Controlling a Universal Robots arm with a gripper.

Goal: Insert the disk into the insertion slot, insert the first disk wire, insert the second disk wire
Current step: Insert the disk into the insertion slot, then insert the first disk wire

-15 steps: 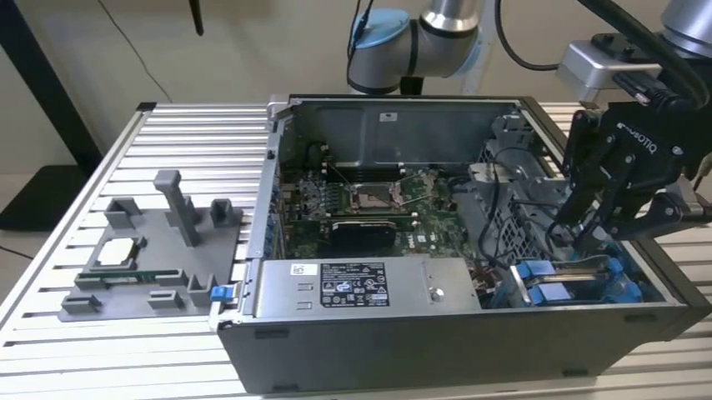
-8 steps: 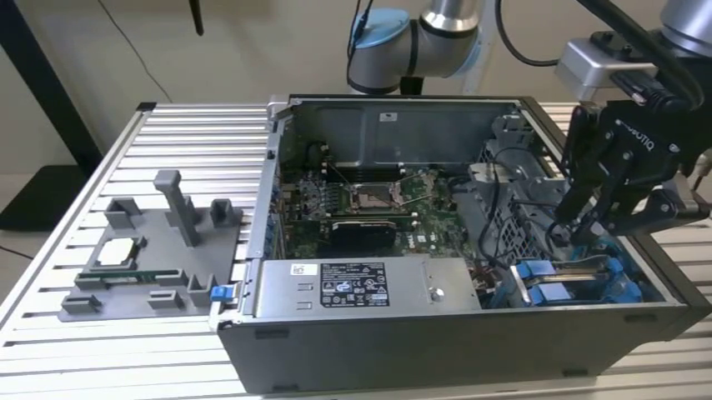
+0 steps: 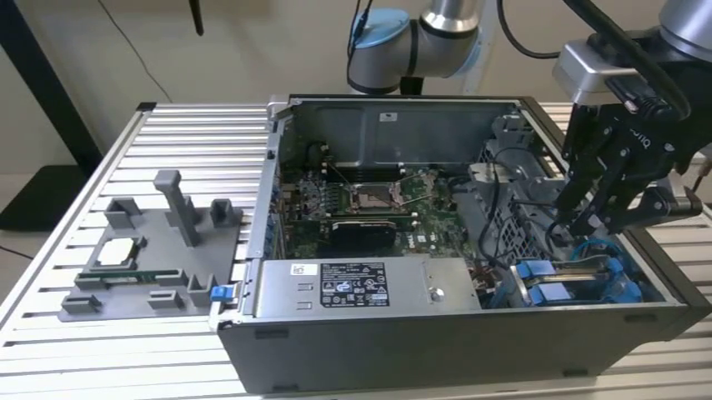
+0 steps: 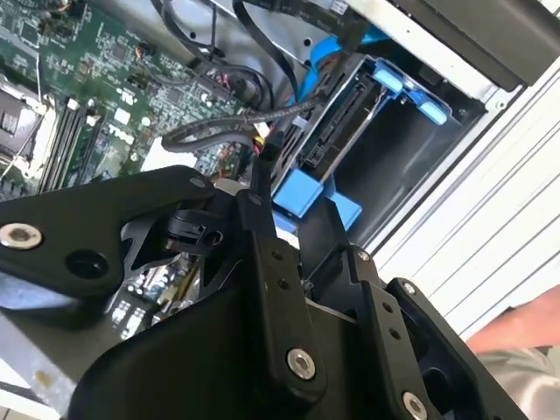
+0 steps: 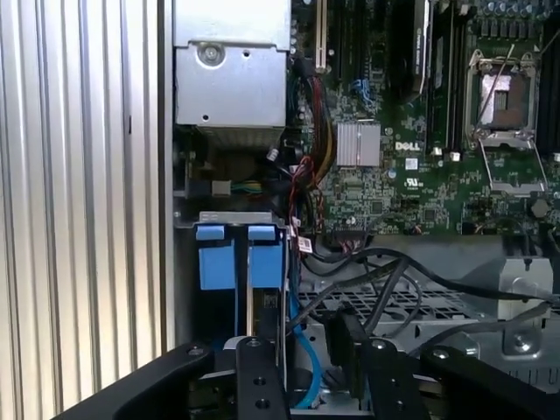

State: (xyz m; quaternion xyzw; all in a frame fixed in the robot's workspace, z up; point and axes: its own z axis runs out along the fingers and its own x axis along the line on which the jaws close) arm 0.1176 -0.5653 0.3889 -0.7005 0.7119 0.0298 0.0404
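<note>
The gripper [image 4: 302, 217] hangs just above the insertion slot [image 4: 411, 166], jaws apart and seemingly empty, since the disk [image 4: 337, 129] already sits inside, a loose black wire [image 4: 210, 129] nearby.

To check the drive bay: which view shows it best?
The second wrist view: the drive bay is close, its inside open to see. The first wrist view shows its blue tabs; the exterior view shows it small.

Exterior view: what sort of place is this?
Likely a robotics lab test bench: an open computer case sits on a slatted aluminium table, a grey parts fixture beside it, a robot arm above.
</note>
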